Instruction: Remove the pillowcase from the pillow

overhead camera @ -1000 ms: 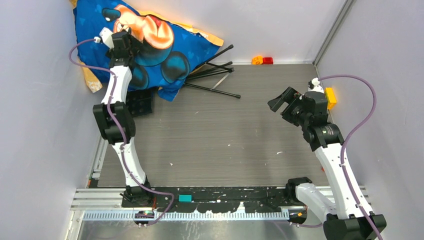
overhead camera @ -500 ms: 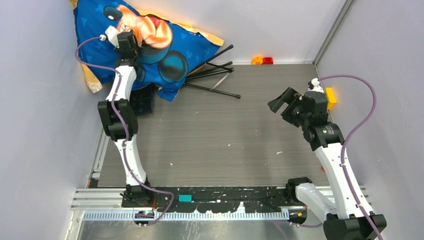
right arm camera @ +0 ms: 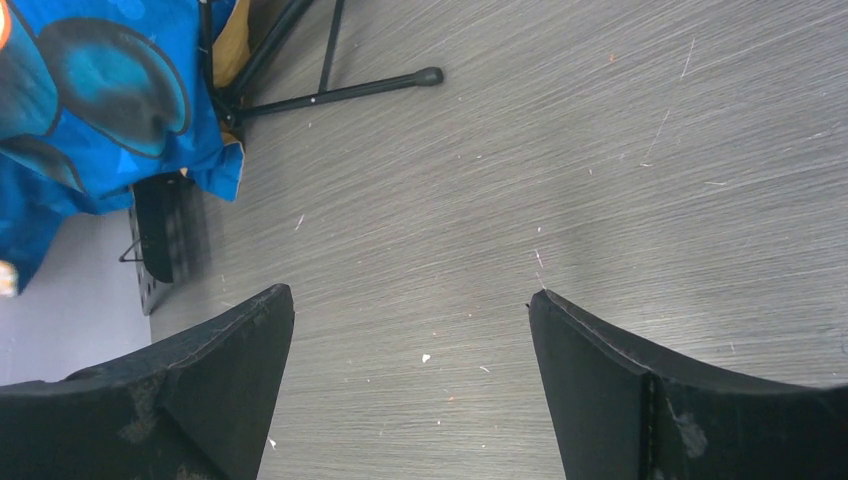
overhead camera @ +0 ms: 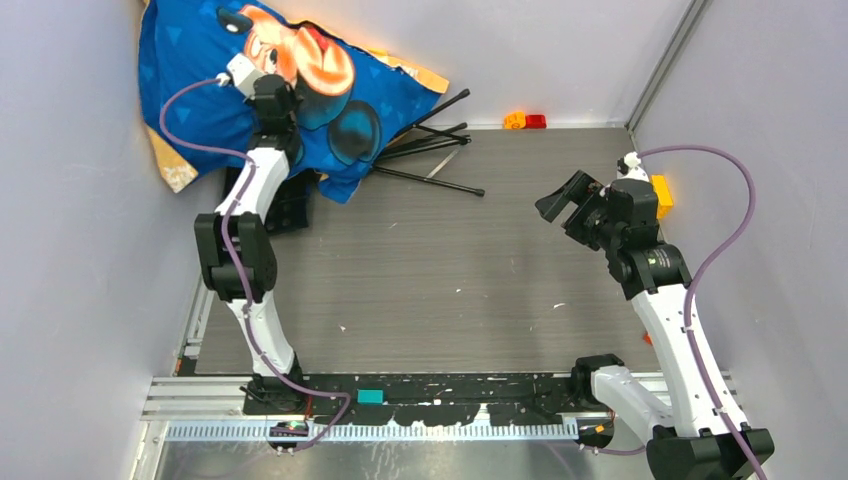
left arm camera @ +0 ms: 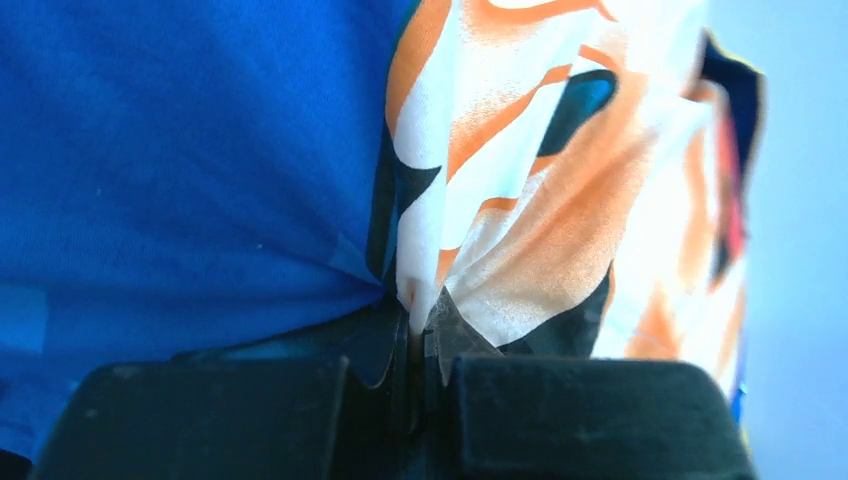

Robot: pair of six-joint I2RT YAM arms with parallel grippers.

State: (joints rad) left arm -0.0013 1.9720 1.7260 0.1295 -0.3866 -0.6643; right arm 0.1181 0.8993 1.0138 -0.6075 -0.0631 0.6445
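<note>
The blue pillowcase with its cartoon mouse print is bunched in the far left corner, leaning against the walls, with orange-yellow edges showing. My left gripper reaches into its upper middle. In the left wrist view, this gripper is shut on a pinched fold of the pillowcase at the mouse print. The pillow is hidden. My right gripper hangs open at the right, above bare table. In the right wrist view, nothing lies between the right gripper fingers, and the pillowcase shows far off at the upper left.
Black tripod legs stick out from under the pillowcase onto the table. A black block sits below the fabric by the left arm. Small orange and red bricks lie at the back wall, and a yellow block at the right wall.
My left gripper has shut on the pillowcase and moved farther and to the right, and the fabric has shifted up the wall with it. The right arm has not moved.
</note>
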